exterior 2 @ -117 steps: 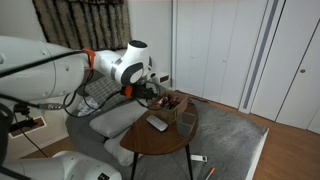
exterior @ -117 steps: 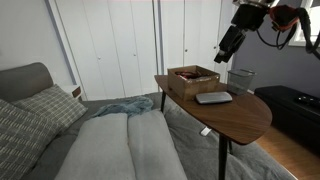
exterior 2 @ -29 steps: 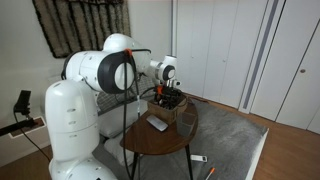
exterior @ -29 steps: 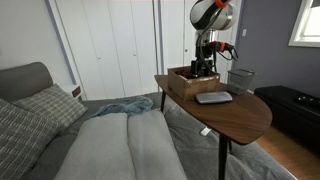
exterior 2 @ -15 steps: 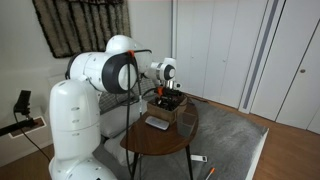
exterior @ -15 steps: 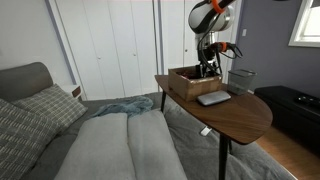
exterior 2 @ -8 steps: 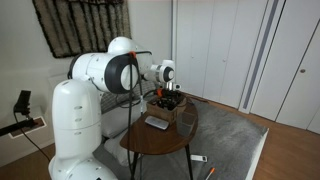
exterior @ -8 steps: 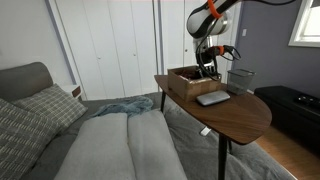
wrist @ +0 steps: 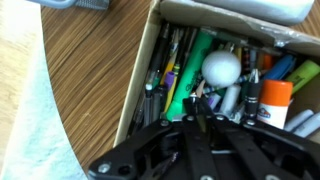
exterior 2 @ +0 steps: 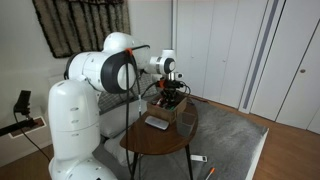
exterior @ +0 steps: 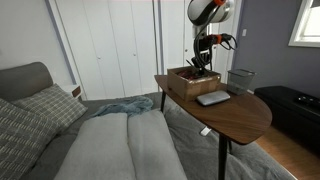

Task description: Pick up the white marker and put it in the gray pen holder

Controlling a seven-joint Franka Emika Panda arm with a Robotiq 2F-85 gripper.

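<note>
My gripper [exterior: 203, 63] [exterior 2: 171, 94] hangs just over the low brown cardboard box [exterior: 190, 78] [exterior 2: 168, 108] on the round wooden table [exterior: 240, 118]. In the wrist view the box [wrist: 140, 70] is packed with several pens and markers. The gripper [wrist: 195, 103] is shut. A white marker [wrist: 220, 68] pokes out just past the fingertips, rounded end up, and looks pinched between them. The gray pen holder [exterior: 240, 77] [exterior 2: 186, 117], a mesh cup, stands beyond the box in an exterior view.
A flat grey slab [exterior: 213, 97] [exterior 2: 157, 123] lies on the table beside the box. A couch with cushions and a blanket [exterior: 110, 135] runs along the table's near side. The robot's white base [exterior 2: 75, 130] stands close to the table. White closet doors [exterior: 110, 45] form the back wall.
The jaws have closed from wide open inside the box. The gripper has come down to just above the box's contents.
</note>
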